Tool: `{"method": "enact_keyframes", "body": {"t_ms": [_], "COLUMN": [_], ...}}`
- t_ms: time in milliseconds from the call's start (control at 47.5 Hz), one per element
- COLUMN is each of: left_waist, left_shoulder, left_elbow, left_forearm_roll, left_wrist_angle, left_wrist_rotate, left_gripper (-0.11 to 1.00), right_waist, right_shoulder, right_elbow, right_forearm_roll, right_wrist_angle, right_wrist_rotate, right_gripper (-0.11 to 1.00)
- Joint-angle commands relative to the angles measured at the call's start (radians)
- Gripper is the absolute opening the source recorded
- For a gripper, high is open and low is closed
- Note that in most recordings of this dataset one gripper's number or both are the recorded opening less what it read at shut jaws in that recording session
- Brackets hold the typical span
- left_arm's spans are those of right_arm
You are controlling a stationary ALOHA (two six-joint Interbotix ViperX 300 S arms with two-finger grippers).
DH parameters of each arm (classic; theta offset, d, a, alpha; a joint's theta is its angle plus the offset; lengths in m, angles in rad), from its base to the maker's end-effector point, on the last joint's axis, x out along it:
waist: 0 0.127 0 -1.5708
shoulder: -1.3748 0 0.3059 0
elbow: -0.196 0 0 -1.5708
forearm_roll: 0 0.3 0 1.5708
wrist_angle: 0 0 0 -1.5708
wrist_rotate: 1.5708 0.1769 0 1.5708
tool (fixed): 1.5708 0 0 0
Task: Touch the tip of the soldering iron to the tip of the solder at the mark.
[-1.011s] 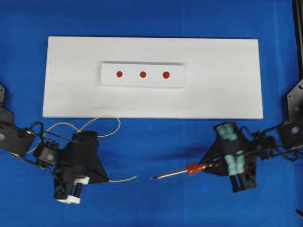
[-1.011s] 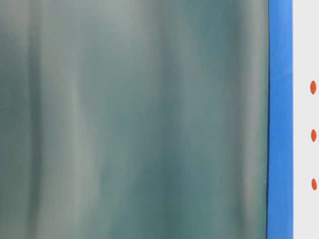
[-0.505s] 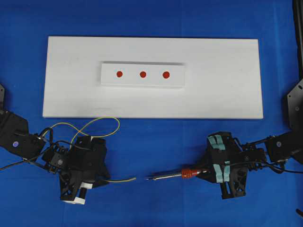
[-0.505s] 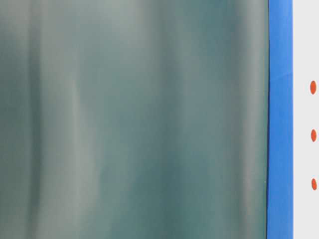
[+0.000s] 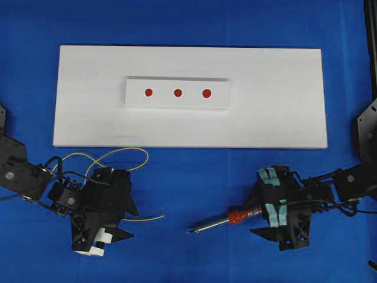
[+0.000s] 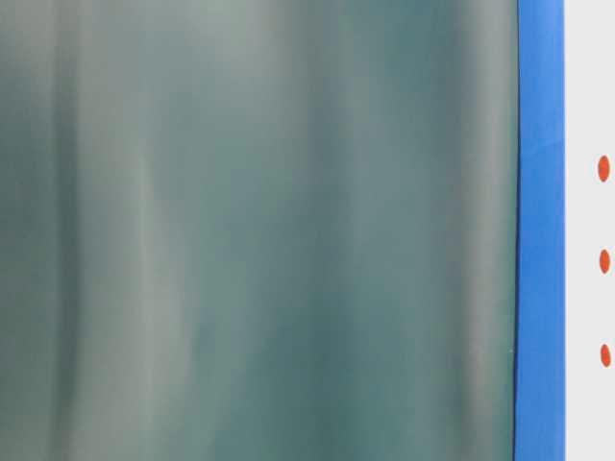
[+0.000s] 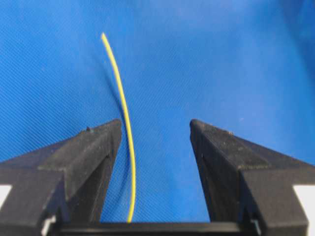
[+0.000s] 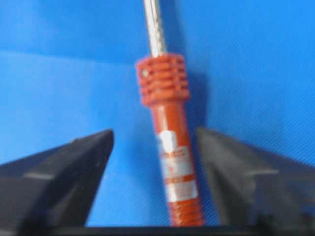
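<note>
Overhead, I see my left gripper (image 5: 126, 215) beside the solder (image 5: 144, 219) and my right gripper (image 5: 253, 215) by the soldering iron (image 5: 227, 219), both on blue cloth (image 5: 188, 17) below the white board (image 5: 283, 118); tips well apart. Left wrist: jaws apart, solder (image 7: 123, 123) lying loose between. Right wrist: jaws apart, iron handle (image 8: 172, 152) between them, untouched. Table-level view is mostly blurred.
</note>
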Motion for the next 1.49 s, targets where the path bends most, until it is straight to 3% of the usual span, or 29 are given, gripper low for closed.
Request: {"method": "enact_keyframes", "body": {"t_ms": [0,42,295,463,632,758,1053,1263,1474], "left_waist": [0.003,0.003,0.067,0.175,0.284,0.356,0.44,0.462,0.462], "left_shoulder": [-0.08,-0.12,-0.328,-0.479,-0.65,-0.77,-0.988,-1.126,-1.22], "left_elbow": [-0.023,-0.026,-0.021,0.023,0.08,0.132,0.275,0.396,0.474], "left_forearm_roll": [0.002,0.003,0.006,0.008,0.006,0.008,0.008,0.008,0.008], "left_wrist_angle": [0.063,0.103,0.225,0.242,0.236,0.239,0.239,0.235,0.239], "left_wrist_rotate": [0.003,0.005,0.06,0.172,0.305,0.357,0.379,0.376,0.376], "left_gripper": [0.51,0.51,0.51,0.51,0.51,0.51,0.51,0.51,0.51], "right_waist": [-0.017,-0.028,-0.153,-0.324,-0.474,-0.551,-0.684,-0.69,-0.69], "right_shoulder": [-0.081,-0.115,-0.387,-0.592,-0.782,-0.89,-1.034,-1.051,-1.011], "right_elbow": [-0.014,-0.014,-0.021,-0.018,0.005,0.02,0.123,0.195,0.252], "right_forearm_roll": [-0.003,-0.009,-0.098,-0.202,-0.328,-0.379,-0.396,-0.388,-0.368], "right_wrist_angle": [0.026,0.049,0.252,0.371,0.414,0.439,0.491,0.477,0.39], "right_wrist_rotate": [-0.009,-0.017,-0.118,-0.166,-0.167,-0.167,-0.166,-0.156,-0.153], "right_gripper": [0.82,0.88,0.83,0.82,0.82,0.82,0.82,0.82,0.8]}}
